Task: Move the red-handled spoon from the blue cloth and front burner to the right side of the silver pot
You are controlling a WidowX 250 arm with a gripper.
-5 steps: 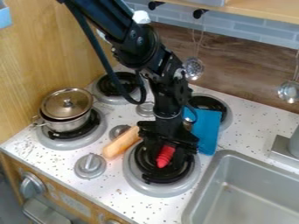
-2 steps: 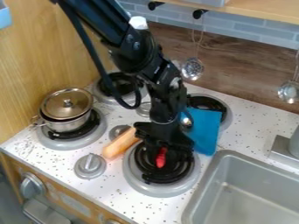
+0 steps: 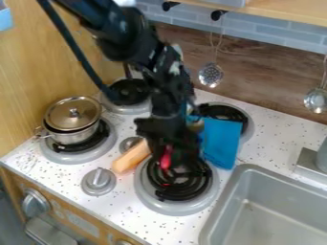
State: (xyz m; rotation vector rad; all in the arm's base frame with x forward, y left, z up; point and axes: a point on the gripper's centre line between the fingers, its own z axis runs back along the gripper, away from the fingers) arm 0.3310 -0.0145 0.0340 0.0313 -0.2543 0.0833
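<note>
A red thing (image 3: 166,159) is held by the black gripper (image 3: 168,163), its fingers closed around it, above the black ring (image 3: 186,187), near the blue cloth (image 3: 221,143).

single fixed camera, high above the front of the stovetop, slanting down toward stove, sink corner and backsplash

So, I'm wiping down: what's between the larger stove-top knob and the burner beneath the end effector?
An orange, sausage-shaped object between the knob and the burner, as the camera view shows.
</note>
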